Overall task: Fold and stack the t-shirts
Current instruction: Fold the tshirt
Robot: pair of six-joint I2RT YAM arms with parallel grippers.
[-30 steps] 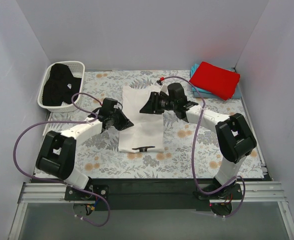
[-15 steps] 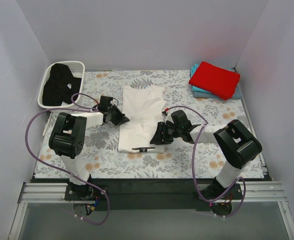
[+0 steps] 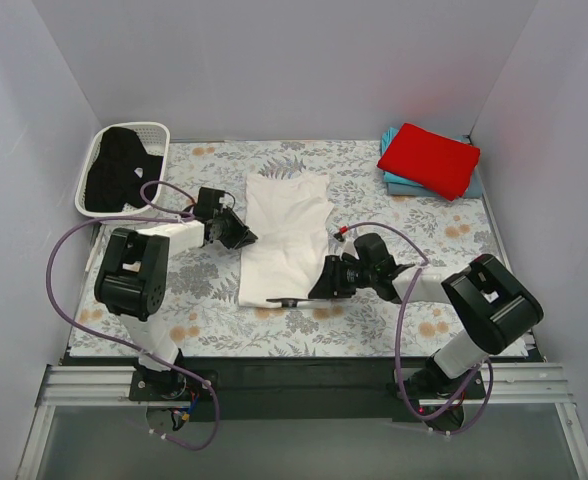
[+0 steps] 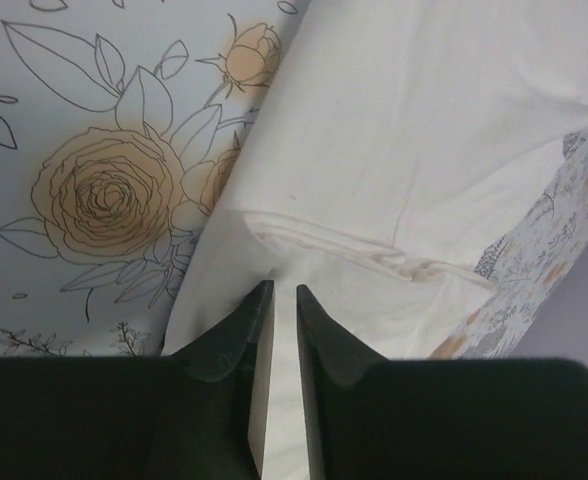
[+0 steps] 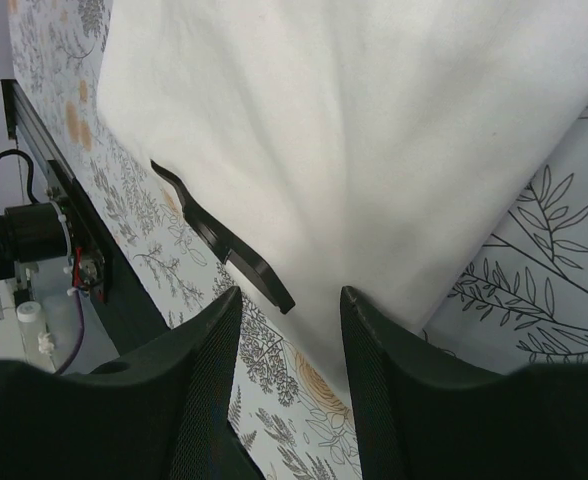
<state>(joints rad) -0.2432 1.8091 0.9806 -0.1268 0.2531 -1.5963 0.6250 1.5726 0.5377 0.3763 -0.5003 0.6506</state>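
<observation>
Floral table cloth (image 3: 204,300), centre: white t-shirt (image 3: 286,225) lying flat, left gripper (image 3: 244,238) slightly open just above its left edge, right gripper (image 3: 325,284) spread open at lower right; we should clamp that hem fully before folding.

1. A floral table cloth (image 3: 214,310) covers the whole work surface, printed with grey line-drawn leaves and scattered pale orange flowers.
2. In the left wrist view, one large orange rose (image 4: 104,190) of that print shows close up, with outlined leaves around it.
3. In the right wrist view, the print shows as thin leafy sprigs (image 5: 549,250) on pale ground.
4. A white plastic lattice basket (image 3: 144,127) stands at the far left corner of the table.
5. Plain pale walls (image 3: 294,70) enclose the table at the back and on both sides.
6. A black base plate (image 3: 304,372) runs along the near edge, with a metal frame (image 3: 304,402) just in front of it.
</observation>
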